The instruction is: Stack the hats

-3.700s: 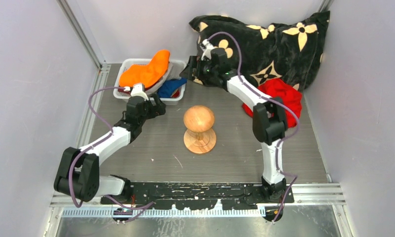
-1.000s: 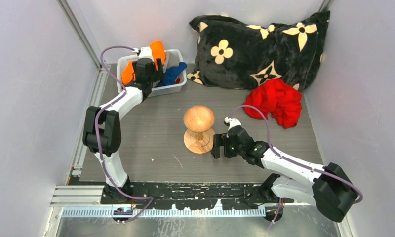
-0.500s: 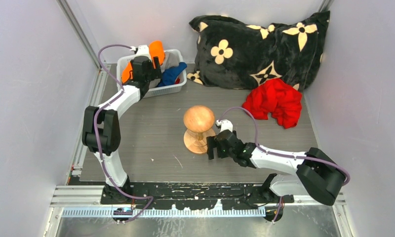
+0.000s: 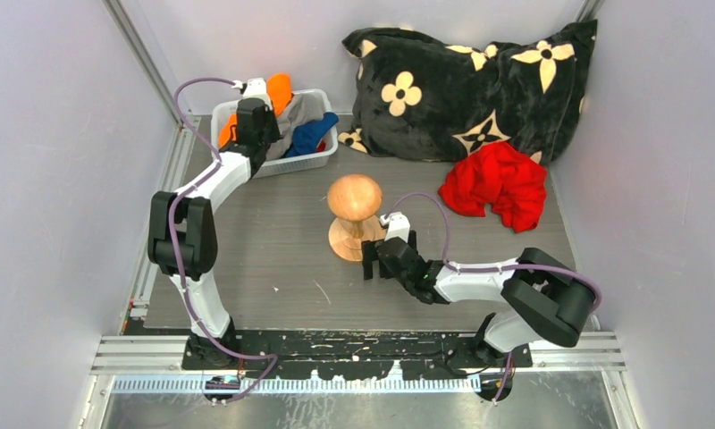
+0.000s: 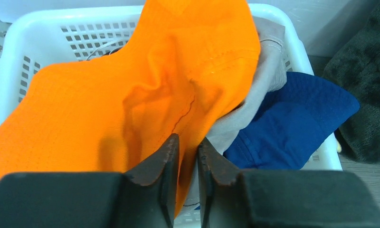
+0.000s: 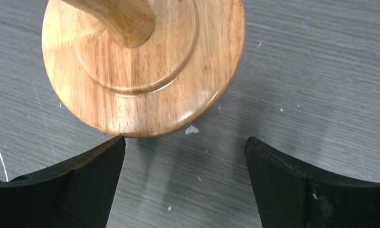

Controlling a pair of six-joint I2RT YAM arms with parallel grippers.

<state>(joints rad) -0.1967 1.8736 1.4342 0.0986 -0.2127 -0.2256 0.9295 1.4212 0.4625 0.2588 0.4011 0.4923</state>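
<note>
Basket (image 5: 74,16): white plastic with slotted walls, at the far left corner of the table (image 4: 264,268), just beside the cushion (image 4: 479,80).
Basket contents: three hats, all crumpled together. A little red cloth can be made out under the blue one.
Orange hat (image 5: 131,90): on top, filling the left and middle of the basket. One peak rises above the far rim.
Grey hat (image 5: 266,71): tucked under the orange one, showing along its right edge.
Blue hat (image 5: 292,128): lowest of the three, on the basket's cushion side. Its brim hangs over that rim.
Left tool (image 5: 187,147): mine, raised over the middle of the basket. Fingers nearly together, clenched on a fold of the orange hat; orange cloth runs down through the narrow gap.
Right tool (image 6: 185,147): mine, low over the table, released, jaws spread wide. The round base of the wooden stand (image 6: 140,71) lies just ahead of the gap. I cannot tell whether the left finger touches the base's edge.
Wooden stand: head bare, no hat on it.
Bright red hat (image 4: 497,183): loose heap on the table, outside any container, against the foot of the cushion, well apart from both tools.
</note>
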